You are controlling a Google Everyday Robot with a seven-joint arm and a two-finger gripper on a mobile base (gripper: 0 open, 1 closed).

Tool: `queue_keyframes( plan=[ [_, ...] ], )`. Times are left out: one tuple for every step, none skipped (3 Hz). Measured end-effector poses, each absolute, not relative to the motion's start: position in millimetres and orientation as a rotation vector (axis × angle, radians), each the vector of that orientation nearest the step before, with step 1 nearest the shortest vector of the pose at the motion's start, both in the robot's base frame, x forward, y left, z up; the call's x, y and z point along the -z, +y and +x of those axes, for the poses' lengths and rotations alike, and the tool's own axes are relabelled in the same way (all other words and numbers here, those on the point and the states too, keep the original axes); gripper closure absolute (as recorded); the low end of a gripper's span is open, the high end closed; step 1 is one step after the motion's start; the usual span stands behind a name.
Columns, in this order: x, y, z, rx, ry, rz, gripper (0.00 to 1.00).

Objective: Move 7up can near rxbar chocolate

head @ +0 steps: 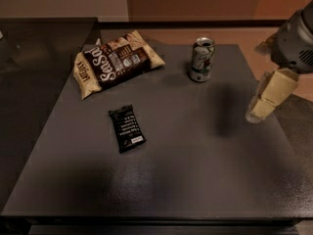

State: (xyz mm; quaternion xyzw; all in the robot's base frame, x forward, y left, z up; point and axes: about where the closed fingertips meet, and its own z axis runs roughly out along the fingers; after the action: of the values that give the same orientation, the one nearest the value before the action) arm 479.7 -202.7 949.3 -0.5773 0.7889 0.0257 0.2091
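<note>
The 7up can [202,59], white and green with a silver top, stands upright near the far edge of the dark table [195,170]. The rxbar chocolate [126,128], a flat black bar with white text, lies left of the table's middle. My gripper [266,99] hangs at the right edge of the view, above the table's right side, to the right of the can and a little nearer than it, apart from it. It holds nothing that I can see.
A brown and cream chip bag [115,61] lies at the far left of the table. A dark counter [34,53] adjoins on the left. The table's right edge runs under my gripper.
</note>
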Motion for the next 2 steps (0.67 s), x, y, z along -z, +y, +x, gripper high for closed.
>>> queue_keyframes(
  plan=[
    [-938.1,-187.7,518.1,-0.101,2.127,-1.526,0.00],
    [-935.0,-182.1,532.7,-0.109,2.099,-1.495,0.00]
  ],
)
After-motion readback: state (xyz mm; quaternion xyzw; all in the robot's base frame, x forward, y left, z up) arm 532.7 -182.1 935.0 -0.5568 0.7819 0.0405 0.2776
